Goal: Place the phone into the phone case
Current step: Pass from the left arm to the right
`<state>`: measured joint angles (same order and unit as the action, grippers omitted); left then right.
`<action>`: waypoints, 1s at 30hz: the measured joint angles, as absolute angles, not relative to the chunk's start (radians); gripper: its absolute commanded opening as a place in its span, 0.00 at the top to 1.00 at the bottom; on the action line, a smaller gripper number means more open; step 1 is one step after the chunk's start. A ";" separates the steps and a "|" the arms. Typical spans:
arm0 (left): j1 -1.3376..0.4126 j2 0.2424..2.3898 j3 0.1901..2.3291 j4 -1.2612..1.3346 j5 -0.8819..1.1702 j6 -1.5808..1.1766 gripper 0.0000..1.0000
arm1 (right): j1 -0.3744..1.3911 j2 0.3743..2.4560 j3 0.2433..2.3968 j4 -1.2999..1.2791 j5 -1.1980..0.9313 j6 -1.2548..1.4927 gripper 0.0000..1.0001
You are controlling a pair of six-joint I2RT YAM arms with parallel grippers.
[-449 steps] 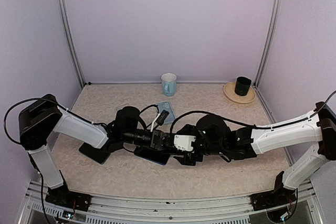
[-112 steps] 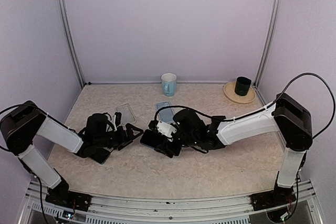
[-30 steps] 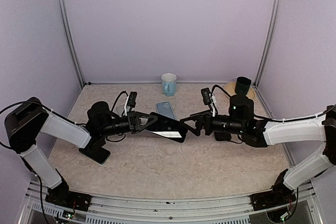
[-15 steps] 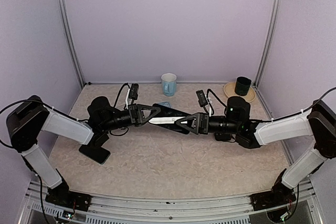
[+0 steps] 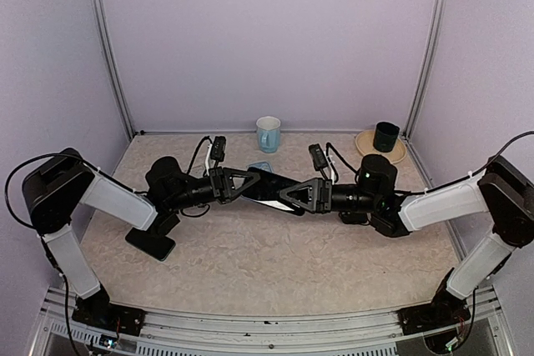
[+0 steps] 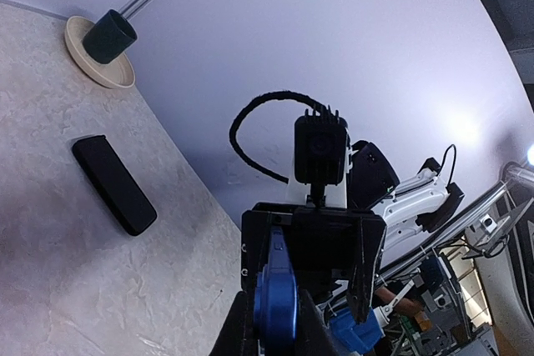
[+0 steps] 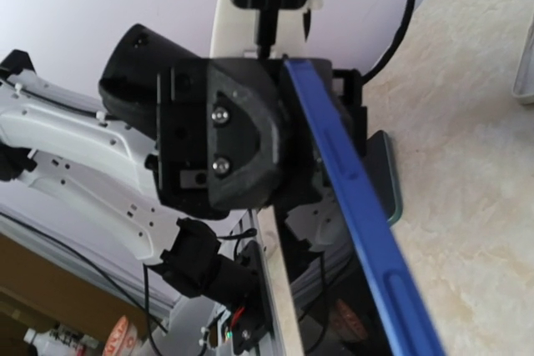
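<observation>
**Holding the phone in mid-air between both arms**

Reaching in from either side, the two arms met over the middle of the bench with the phone bridging the gap between them. The left end effector was clenched on the phone's left end. In the left wrist view the phone's blue edge sat pinched between that arm's own fingers. The right end effector faced it from the other side. Its jaws stood apart on either side of the phone's right end, with a gap showing beside the blue edge, so it was released rather than clamped. The right wrist view showed the phone's blue edge running diagonally up into the black block of the left end effector.

The phone was lifted clear of the bench and lay roughly level, its dark face catching a pale reflection. A pale blue phone case lay flat on the bench just behind the phone in the overhead view, partly hidden by the phone and the end effectors. The phone was not in it.

A light blue mug stood upright near the back wall, behind the case. At the back right corner a dark cup stood on a cream plate. A black slab lay flat on the bench on the right side, apart from the plate. Another black flat object lay at the near left, below the left arm.
</observation>
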<state>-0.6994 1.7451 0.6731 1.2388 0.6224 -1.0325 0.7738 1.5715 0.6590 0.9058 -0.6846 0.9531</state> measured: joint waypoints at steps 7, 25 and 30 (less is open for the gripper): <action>-0.702 1.764 0.679 1.258 0.624 -1.048 1.00 | 0.774 1.598 0.659 0.934 -0.703 0.966 0.55; -0.694 1.798 0.680 1.320 0.619 -1.079 0.39 | 0.771 1.606 0.659 0.913 -0.725 0.939 1.00; -0.675 1.799 0.672 1.316 0.602 -1.077 0.21 | 0.772 1.575 0.664 0.805 -0.701 0.875 1.00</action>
